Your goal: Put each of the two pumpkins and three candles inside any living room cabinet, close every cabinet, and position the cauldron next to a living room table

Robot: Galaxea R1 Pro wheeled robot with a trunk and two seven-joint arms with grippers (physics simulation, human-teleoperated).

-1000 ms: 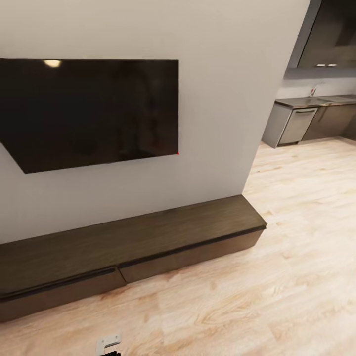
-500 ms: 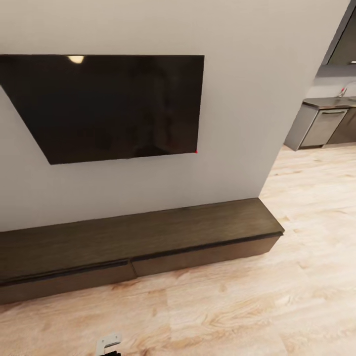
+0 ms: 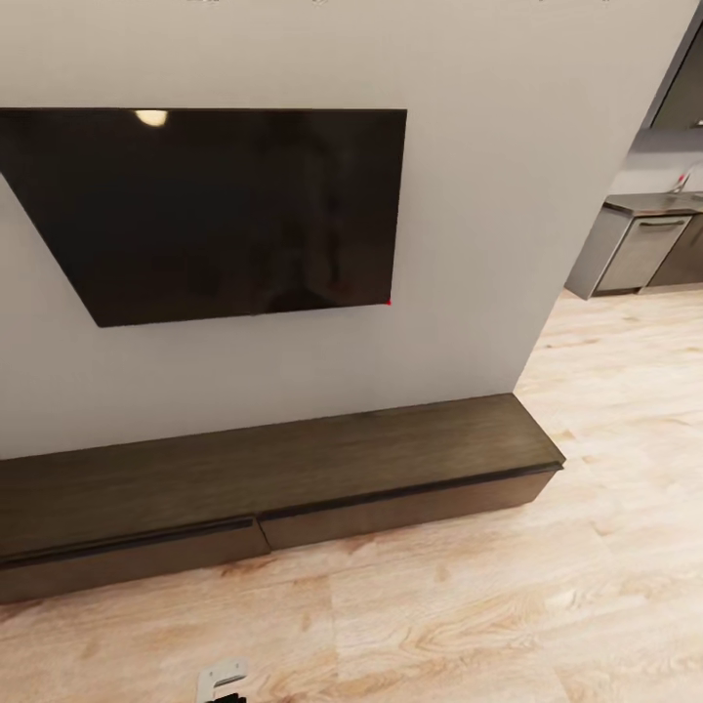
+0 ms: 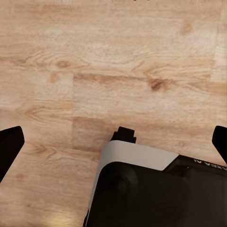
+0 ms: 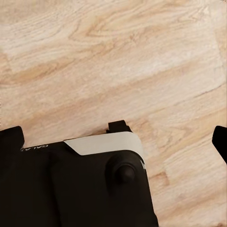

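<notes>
The long, low, dark-brown wooden cabinet (image 3: pixel 273 478) lay at twelve o'clock under the black wall television (image 3: pixel 215 210), panels closed. Both pincers, left gripper (image 4: pixel 113 142) and right gripper (image 5: pixel 113 142), hung spread and empty over pale plank floor (image 3: pixel 469 605). This looked like approach; next, opening a panel.

television (image 3: pixel 225 210): on grey wall (image 3: pixel 488 195) | wood floor (image 3: pixel 547 605) | kitchen units (image 3: pixel 640 249) far right

A dark-brown wood-grain cabinet (image 3: pixel 293 478) sits under a glossy black television (image 3: pixel 215 210) on a pale grey wall (image 3: pixel 488 195), the floor (image 3: pixel 488 605) is light honey-toned wood with darker knots and streaks, and below each wrist camera shows the black-and-white robot base (image 4: pixel 142 189).
</notes>
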